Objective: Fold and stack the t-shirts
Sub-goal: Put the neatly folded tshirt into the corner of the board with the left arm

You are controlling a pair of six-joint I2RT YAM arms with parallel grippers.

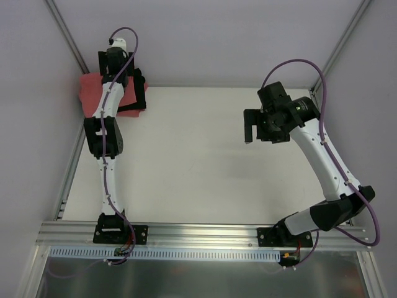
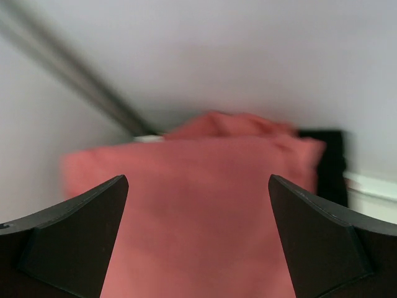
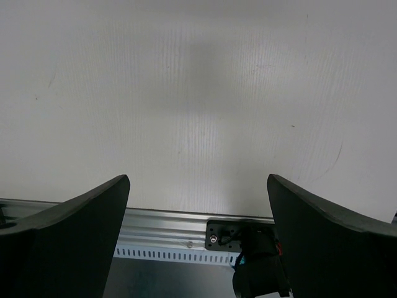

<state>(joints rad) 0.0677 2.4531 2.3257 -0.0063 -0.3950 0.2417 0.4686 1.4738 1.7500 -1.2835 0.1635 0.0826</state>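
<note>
A folded coral-red t-shirt (image 1: 90, 87) lies in the table's far left corner, on top of a black t-shirt (image 1: 131, 112) whose edge sticks out on the near and right sides. My left gripper (image 1: 122, 74) hovers right over the pile, open. In the left wrist view its fingers spread wide over the coral-red t-shirt (image 2: 198, 211) with nothing between them, and the black t-shirt (image 2: 332, 167) shows at the right. My right gripper (image 1: 255, 127) hangs open above the bare table at the right, far from the shirts; in its wrist view the right gripper (image 3: 197, 180) holds nothing.
The white table (image 1: 186, 161) is bounded by walls at the back and sides, with metal frame posts (image 1: 65, 31) in the back corners. An aluminium rail (image 1: 205, 233) carrying the arm bases runs along the near edge, also seen as the rail (image 3: 167, 223).
</note>
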